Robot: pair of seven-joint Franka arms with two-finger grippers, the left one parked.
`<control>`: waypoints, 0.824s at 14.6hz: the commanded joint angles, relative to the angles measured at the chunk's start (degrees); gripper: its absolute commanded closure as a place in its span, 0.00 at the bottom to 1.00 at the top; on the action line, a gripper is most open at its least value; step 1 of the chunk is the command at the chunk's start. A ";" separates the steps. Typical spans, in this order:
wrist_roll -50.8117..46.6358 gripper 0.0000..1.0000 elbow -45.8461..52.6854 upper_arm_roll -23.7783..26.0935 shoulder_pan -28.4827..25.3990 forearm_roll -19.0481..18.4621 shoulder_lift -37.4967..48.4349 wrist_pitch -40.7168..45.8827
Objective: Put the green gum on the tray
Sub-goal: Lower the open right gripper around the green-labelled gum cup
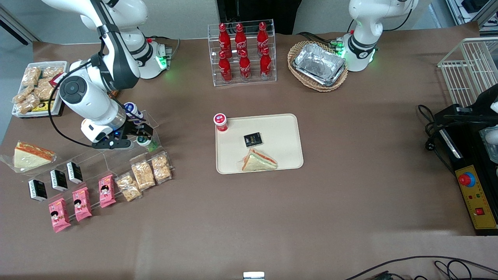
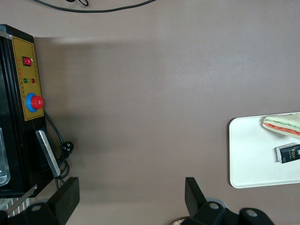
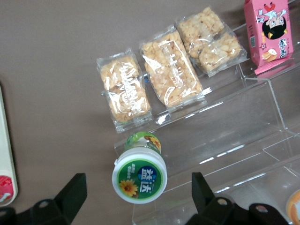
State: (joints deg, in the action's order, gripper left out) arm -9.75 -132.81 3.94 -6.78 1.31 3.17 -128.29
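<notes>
The green gum [image 3: 139,174] is a small bottle with a white lid bearing a green label and a yellow flower. It stands on the clear acrylic shelf [image 3: 225,150]. In the front view it [image 1: 146,142] peeks out just beside my gripper [image 1: 138,136]. My gripper [image 3: 138,197] hovers above the bottle, open, with one finger on each side of the lid and a wide gap to both. The beige tray [image 1: 280,128] lies mid-table, holding a sandwich [image 1: 258,160] and a small black box [image 1: 253,139]. A red gum bottle [image 1: 221,121] stands at its corner.
Snack packs [image 3: 166,70] and pink packets [image 1: 81,202] lie on the shelf's lower steps, with black boxes [image 1: 58,179] beside them. A blue-lidded bottle [image 1: 132,108] stands on the shelf near my wrist. A cola rack [image 1: 243,52] and foil tray in a basket [image 1: 318,66] stand farther from the camera.
</notes>
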 commanded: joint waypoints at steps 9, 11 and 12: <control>1.40 0.00 -1.57 -0.07 0.72 0.71 -4.14 -6.18; 1.40 0.00 -2.45 0.01 0.63 0.71 -4.05 -6.18; 1.40 0.00 -2.89 0.01 0.54 0.71 -3.79 -6.18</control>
State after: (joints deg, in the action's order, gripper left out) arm -9.35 -133.90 3.91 -6.22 1.31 -1.04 -132.62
